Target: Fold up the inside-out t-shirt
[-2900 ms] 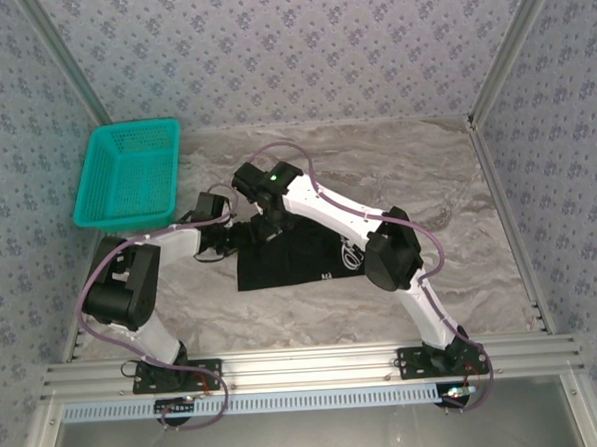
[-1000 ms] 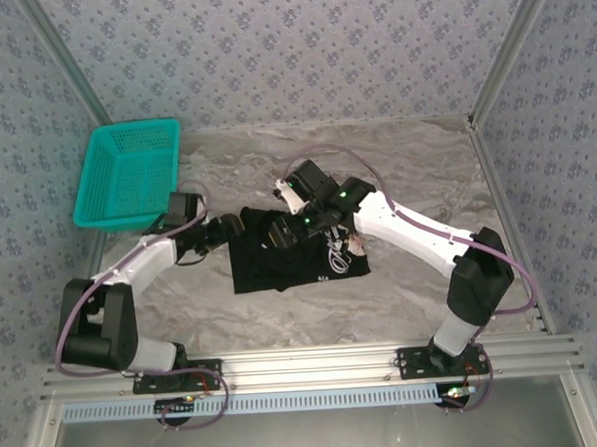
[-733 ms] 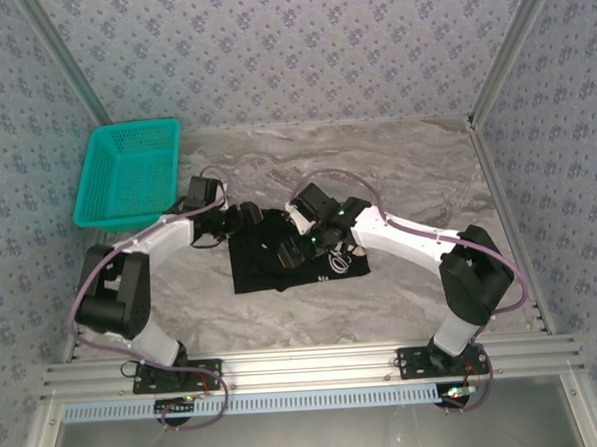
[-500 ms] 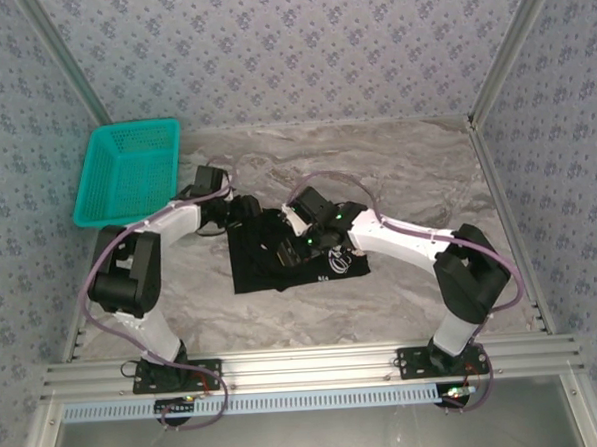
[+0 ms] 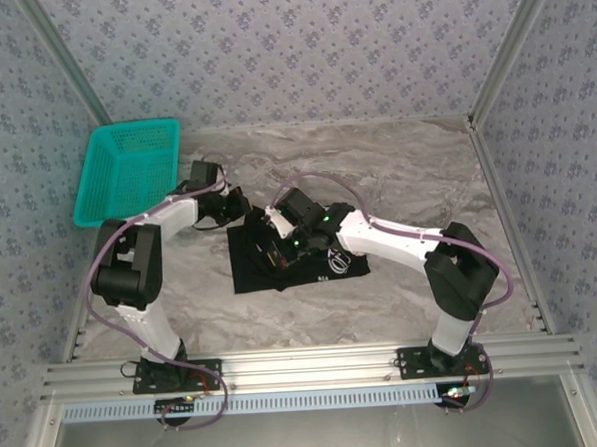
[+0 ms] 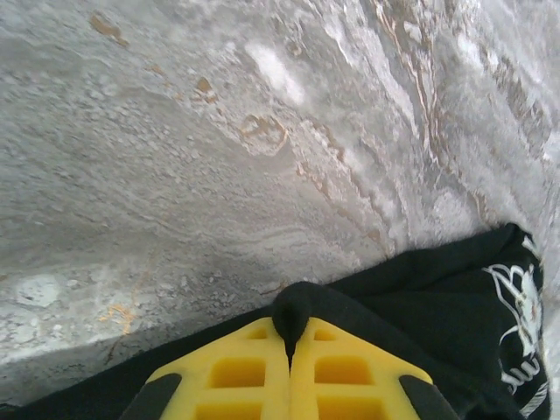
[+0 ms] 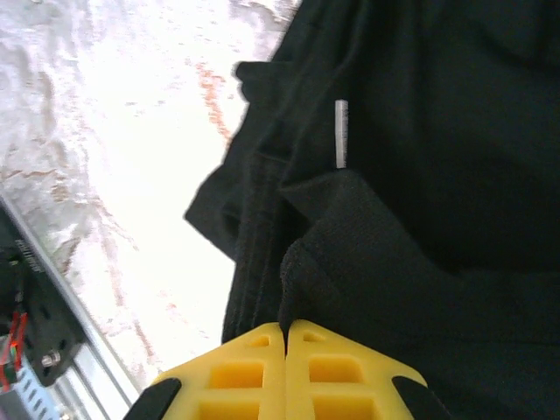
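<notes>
The shirt (image 5: 253, 271) is lying rumpled on the middle of the table (image 5: 416, 177), black face up, with white print showing toward its right end.

The left gripper (image 5: 242, 210) is sitting at the shirt's far-left corner. In the left wrist view its yellow fingers (image 6: 236, 372) are pressed together, pinching a nub of black cloth at the tips. One second earlier this gripper was standing spread, over the cloth at that same corner.

The right gripper (image 5: 277, 252) is bearing on the shirt's left half, nearer than the left gripper. Its fingers (image 7: 245, 372) are likewise closed, nipping a raised fold of black cloth. One second earlier its jaws were apart and it was sitting slightly farther back.

The shirt is lying where it was. The basket (image 5: 131, 172) is standing at the far left, apart from the shirt.
</notes>
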You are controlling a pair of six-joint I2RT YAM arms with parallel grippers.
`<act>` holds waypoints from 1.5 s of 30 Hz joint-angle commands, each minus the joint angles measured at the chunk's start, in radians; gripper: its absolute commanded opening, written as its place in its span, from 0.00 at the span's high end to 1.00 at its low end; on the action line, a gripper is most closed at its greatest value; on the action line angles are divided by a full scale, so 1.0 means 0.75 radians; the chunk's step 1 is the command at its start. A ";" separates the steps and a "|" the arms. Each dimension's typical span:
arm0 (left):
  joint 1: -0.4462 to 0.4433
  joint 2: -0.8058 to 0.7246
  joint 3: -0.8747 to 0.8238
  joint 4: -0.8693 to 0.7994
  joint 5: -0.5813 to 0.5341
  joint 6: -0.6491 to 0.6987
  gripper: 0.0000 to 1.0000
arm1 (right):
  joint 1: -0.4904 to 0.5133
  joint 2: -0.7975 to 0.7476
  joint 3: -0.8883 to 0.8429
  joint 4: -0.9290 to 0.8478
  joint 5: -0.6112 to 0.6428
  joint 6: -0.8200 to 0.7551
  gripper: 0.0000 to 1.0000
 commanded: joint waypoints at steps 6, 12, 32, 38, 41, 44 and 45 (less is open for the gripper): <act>0.052 -0.004 0.055 -0.010 0.068 0.007 1.00 | 0.071 0.101 0.115 0.034 -0.140 0.004 1.00; 0.069 0.041 0.066 -0.032 0.050 0.033 0.99 | 0.104 0.216 0.194 0.044 -0.143 0.023 1.00; 0.128 -0.025 0.124 -0.074 -0.047 0.101 0.45 | 0.089 0.080 0.185 0.005 -0.209 -0.234 0.53; 0.106 -0.364 -0.162 -0.104 -0.113 0.065 0.33 | -0.217 -0.029 -0.022 0.022 -0.055 -0.101 0.50; 0.055 -0.515 -0.289 -0.230 -0.164 0.056 0.33 | -0.338 0.090 0.010 -0.019 -0.030 -0.046 0.49; -0.020 -0.599 -0.380 -0.356 -0.169 0.040 0.33 | -0.381 0.212 0.078 -0.115 0.043 -0.095 0.49; -0.054 -0.610 -0.393 -0.400 -0.177 0.038 0.33 | -0.397 0.226 0.078 -0.129 0.058 -0.101 0.49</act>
